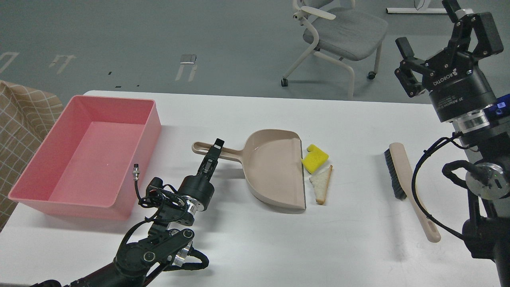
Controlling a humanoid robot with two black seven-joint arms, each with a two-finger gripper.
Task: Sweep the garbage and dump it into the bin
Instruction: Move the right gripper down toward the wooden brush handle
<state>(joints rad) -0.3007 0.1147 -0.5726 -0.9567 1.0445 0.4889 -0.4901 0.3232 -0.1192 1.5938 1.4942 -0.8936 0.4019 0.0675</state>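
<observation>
A beige dustpan (275,169) lies flat near the middle of the white bench (255,239), its open straight edge facing right and its thin handle pointing left. Everything else can be placed from it.

Just beside that open edge, on the right, sits the garbage: a bright yellow notched sponge block (314,159) at the upper part of the edge, touching or almost touching it, and a triangular white bread slice (322,183) with a brown crust just below the sponge, close to the lower part of the edge. Both pieces rest on the bench, outside the pan.

Well to the left of the dustpan stands the pink bin (149,131), a low-walled rectangular tub with nothing seen inside it.

Well to the right of the dustpan lies a hand brush (406,183) with black bristles and a long beige handle that runs down toward the near edge of the bench.

The left gripper (215,149) reaches up from below to the dustpan's handle; it is seen edge-on and dark, so I cannot tell whether its fingers clamp the handle or only lie against it.

The right gripper (442,28) hangs high above the far right of the bench, beyond the brush, its fingers (406,48) spread wide with nothing between them
</observation>
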